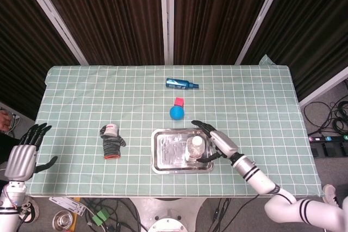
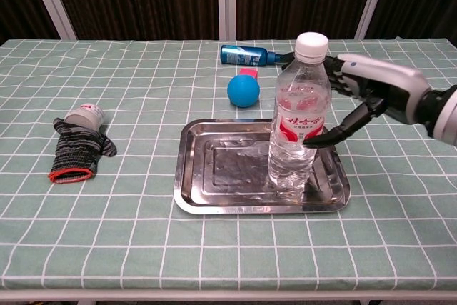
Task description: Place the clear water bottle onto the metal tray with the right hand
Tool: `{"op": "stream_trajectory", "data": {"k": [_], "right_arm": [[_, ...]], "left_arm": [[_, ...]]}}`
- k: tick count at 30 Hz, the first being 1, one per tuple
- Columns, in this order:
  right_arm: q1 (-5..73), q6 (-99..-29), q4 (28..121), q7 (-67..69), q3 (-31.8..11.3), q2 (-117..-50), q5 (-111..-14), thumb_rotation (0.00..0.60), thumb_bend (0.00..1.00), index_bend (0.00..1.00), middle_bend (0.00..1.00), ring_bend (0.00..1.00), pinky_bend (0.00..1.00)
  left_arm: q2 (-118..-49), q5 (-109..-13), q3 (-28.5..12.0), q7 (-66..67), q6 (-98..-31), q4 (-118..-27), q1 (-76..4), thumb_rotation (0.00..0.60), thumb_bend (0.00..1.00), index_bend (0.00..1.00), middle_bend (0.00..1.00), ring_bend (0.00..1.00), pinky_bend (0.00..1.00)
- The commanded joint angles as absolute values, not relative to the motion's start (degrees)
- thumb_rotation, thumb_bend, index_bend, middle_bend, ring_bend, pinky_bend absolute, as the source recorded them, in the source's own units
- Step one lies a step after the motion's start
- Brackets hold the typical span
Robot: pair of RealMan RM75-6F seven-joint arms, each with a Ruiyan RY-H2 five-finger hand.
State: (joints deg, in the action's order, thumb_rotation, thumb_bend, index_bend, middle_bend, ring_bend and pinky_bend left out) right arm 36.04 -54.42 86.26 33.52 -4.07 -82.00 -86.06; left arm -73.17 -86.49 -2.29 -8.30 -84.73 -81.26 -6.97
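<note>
The clear water bottle (image 2: pixel 299 123) with a white cap stands upright in the right half of the metal tray (image 2: pixel 214 203). From above, the bottle (image 1: pixel 196 147) shows inside the tray (image 1: pixel 162 167). My right hand (image 2: pixel 365 94) hovers just to the right of the bottle with its fingers spread and holds nothing. Its thumb tip lies close to the bottle's label; I cannot tell if it touches. In the head view the right hand (image 1: pixel 218 142) sits over the tray's right rim. My left hand (image 1: pixel 24 155) hangs open over the table's left edge.
A blue ball (image 2: pixel 243 91) and a red cube (image 2: pixel 248 73) lie just behind the tray. Further back a blue bottle (image 2: pixel 246 54) lies on its side. A striped glove (image 2: pixel 77 149) with a small white jar (image 2: pixel 84 114) lies at the left.
</note>
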Motion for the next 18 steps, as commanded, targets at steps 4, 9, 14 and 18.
{"op": "stream_trajectory", "data": {"k": [4,9,14,18], "right_arm": [[29.36,-58.01,101.03,4.19,-0.38,-62.32,-73.99,0.6,0.0,0.0,0.01,0.0,0.0],[19.85,-77.64,98.1,-13.46,0.25,-66.44,-69.69,0.6,0.0,0.0,0.01,0.0,0.0],[14.29,-84.71,87.09,-6.88,1.03,-71.72,-74.49,0.6,0.0,0.0,0.02,0.0,0.0],[12.96,-84.43,83.59,-3.49,0.72,-73.33,-75.31,0.6,0.0,0.0,0.02,0.0,0.0]], "left_arm": [[-73.28,-86.33,-2.33,-7.96,-84.21,-81.41,-7.18,0.6,0.23,0.16,0.18,0.09,0.19],[-73.29,-86.38,-2.47,-7.55,-83.91,-81.65,-7.5,0.6,0.23,0.16,0.18,0.09,0.19],[-72.85,-86.7,-2.52,-6.93,-83.99,-82.45,-7.69,0.6,0.23,0.16,0.18,0.09,0.19],[-72.71,-86.5,-2.5,-6.72,-83.94,-82.77,-7.61,0.6,0.23,0.16,0.18,0.09,0.19]]}}
